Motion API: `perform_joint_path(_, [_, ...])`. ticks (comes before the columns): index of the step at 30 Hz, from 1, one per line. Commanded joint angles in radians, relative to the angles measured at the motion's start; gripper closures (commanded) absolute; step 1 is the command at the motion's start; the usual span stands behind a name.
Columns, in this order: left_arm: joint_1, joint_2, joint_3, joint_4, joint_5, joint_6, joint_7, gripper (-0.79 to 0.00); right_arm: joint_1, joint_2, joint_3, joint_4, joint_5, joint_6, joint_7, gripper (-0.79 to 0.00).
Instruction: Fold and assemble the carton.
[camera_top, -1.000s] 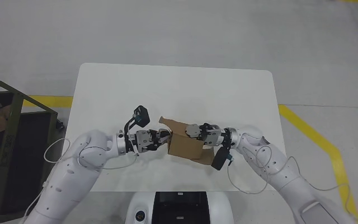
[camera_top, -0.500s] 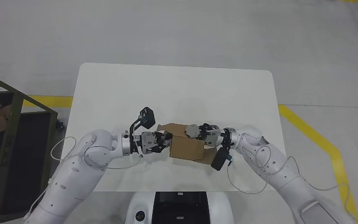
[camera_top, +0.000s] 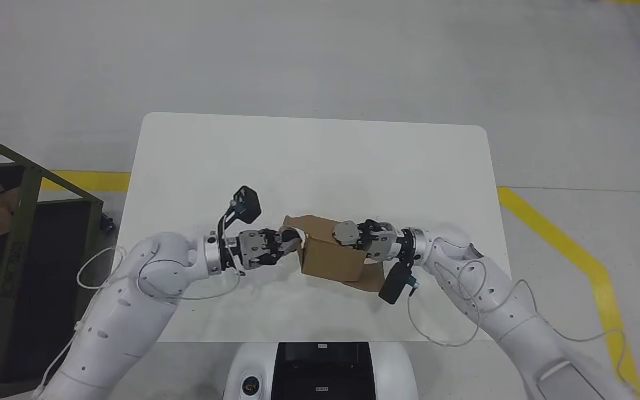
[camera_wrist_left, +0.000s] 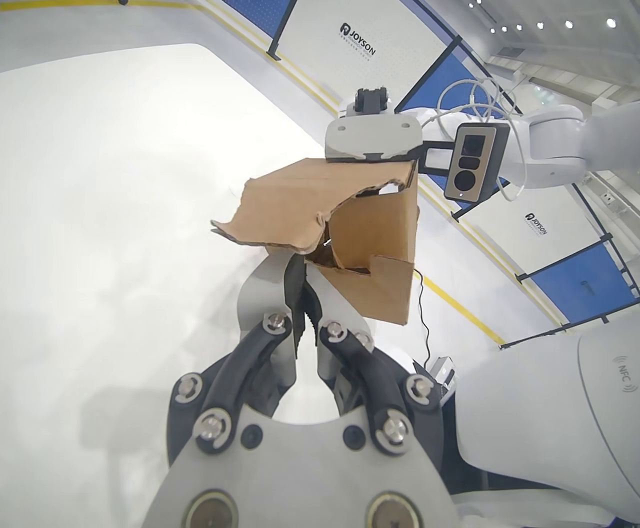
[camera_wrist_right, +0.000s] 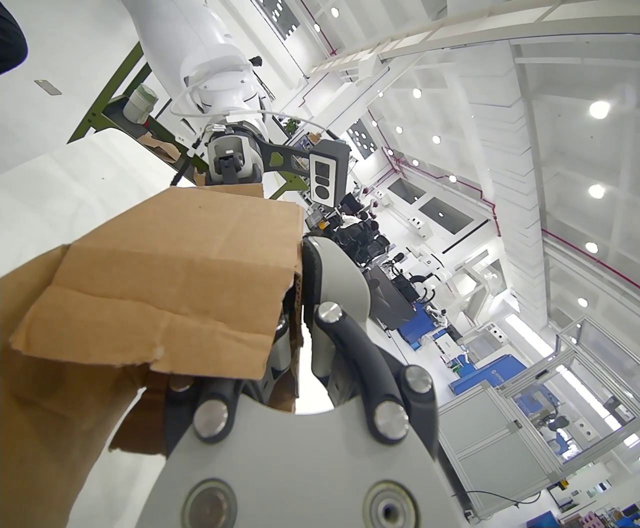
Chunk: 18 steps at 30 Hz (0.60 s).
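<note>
The left gripper (camera_top: 288, 240) has been drawn back a little to the left from where it was pressed half a second ago. The left end flap (camera_top: 298, 220), then pushed in against the carton (camera_top: 335, 258), is seen sprung out again toward the far left. From this it is judged that the fold has not held: the left end is still open, and the flap will have to be pressed in again and tucked.

The carton is held at the near middle of the bench (camera_top: 300, 150), between the two arms. The jaws of the right gripper (camera_top: 347, 236) are clamped on its upper wall, one finger outside and one inside. The left jaws are closed to a narrow slit, their tips at the open left end. Whether any card is nipped between them cannot be told.

The carton is of brown corrugated card, dull and fibrous. Its flap edges are ragged and wavy, with the fluting exposed, and its walls are creased. The bench is smooth, white and matte.
</note>
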<state>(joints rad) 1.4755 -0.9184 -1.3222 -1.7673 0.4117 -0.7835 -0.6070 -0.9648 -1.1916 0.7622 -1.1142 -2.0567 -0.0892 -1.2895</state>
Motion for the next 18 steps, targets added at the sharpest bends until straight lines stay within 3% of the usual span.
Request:
perform_joint_path(1, [0.002, 0.001, -0.002, -0.003, 0.004, 0.003, 0.000, 0.000, 0.000, 0.000, 0.001, -0.001, -0.003, 0.000, 0.001, 0.000])
perform_joint_path(9, [0.009, 0.004, -0.006, 0.009, 0.012, 0.008, 0.014, 0.000, -0.002, 0.001, 0.009, 0.000, 0.001, -0.002, -0.001, 0.000])
perform_joint_path(10, [0.010, 0.004, -0.007, 0.010, 0.012, 0.008, 0.014, -0.040, -0.002, 0.001, 0.009, 0.000, 0.001, -0.002, -0.001, 0.000])
perform_joint_path(11, [0.008, 0.005, -0.010, 0.011, 0.019, 0.011, 0.014, -0.111, -0.002, 0.001, 0.010, 0.000, 0.001, -0.003, -0.001, 0.000])
perform_joint_path(12, [0.008, 0.005, -0.012, 0.011, 0.031, 0.015, 0.014, -0.256, -0.002, 0.001, 0.010, 0.000, 0.001, -0.003, -0.002, 0.000])
perform_joint_path(13, [0.006, 0.006, -0.017, 0.011, 0.051, 0.021, 0.016, -0.566, -0.002, 0.001, 0.010, 0.000, 0.003, -0.004, -0.002, 0.000])
perform_joint_path(14, [0.006, 0.006, -0.023, 0.010, 0.075, 0.028, 0.024, -0.785, -0.002, 0.001, 0.012, 0.001, 0.006, -0.004, 0.000, 0.000])
perform_joint_path(18, [0.017, 0.010, -0.071, 0.025, 0.164, 0.045, 0.084, -0.785, -0.006, 0.002, 0.024, 0.005, 0.031, -0.018, 0.009, 0.000])
